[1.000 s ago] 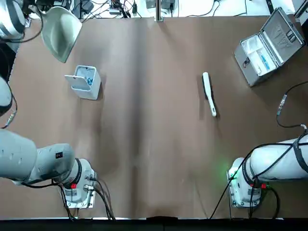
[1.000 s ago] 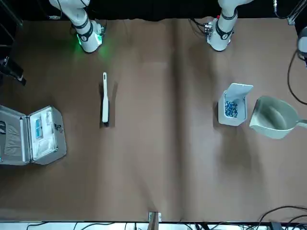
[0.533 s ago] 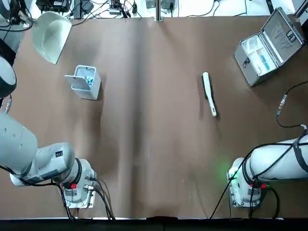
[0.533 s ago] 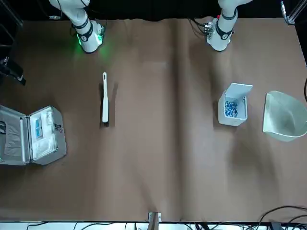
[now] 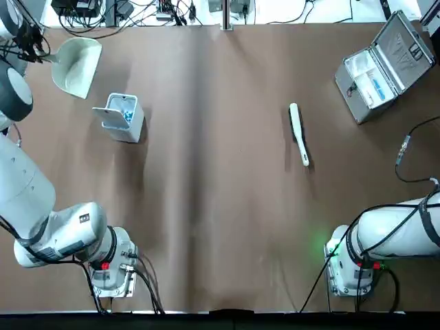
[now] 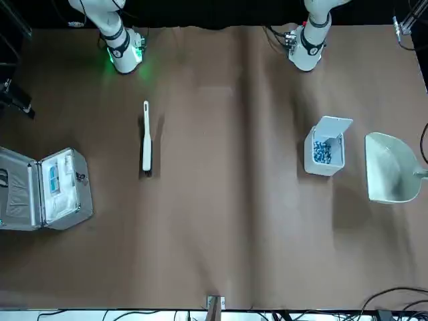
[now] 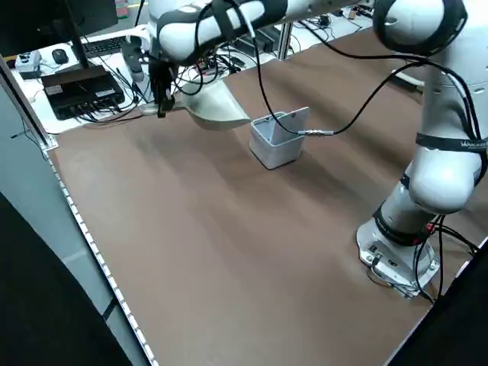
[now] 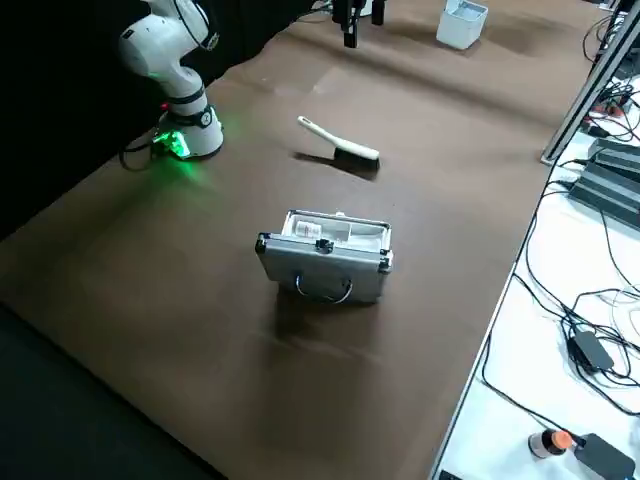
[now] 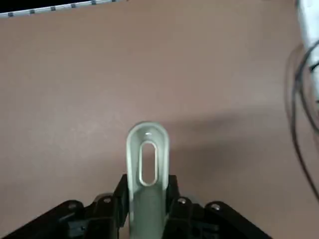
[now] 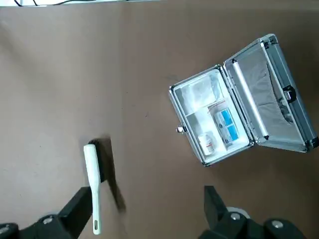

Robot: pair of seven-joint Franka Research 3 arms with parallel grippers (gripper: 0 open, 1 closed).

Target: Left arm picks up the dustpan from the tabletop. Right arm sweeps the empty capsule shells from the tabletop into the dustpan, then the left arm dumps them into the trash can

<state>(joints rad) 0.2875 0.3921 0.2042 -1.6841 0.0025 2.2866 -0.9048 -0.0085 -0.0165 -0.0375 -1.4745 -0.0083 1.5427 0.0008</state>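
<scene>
My left gripper is closed on the thin handle of the dustpan, one finger against each side, with the looped end sticking out past them. I have it out at the far left corner of the tabletop, with the scoop held above the brown surface. The scoop is near the trash can without touching it, farther out and to the left. The can stands upright, its lid open, and blue-and-white capsule shells lie inside. That can with its open lid is the nearest thing my pan could knock.

Black cables run along my left arm and loop around its wrist; in the left side view one crosses in front of the can. Past the far edge, behind the scoop, is a white desk with a keyboard, a mouse, a black box and a tangle of leads.

My right gripper hangs over the right part of the tabletop, its fingers spread wide with nothing between them. In its wrist view I see the white-handled brush with black bristles and the silver hinged case. The brush lies on the brown surface, well apart from the can. The case sits open toward the far right corner, holding a small blue-and-white box and a little white bottle. At the far edge, between can and case, rises a metal post.
</scene>
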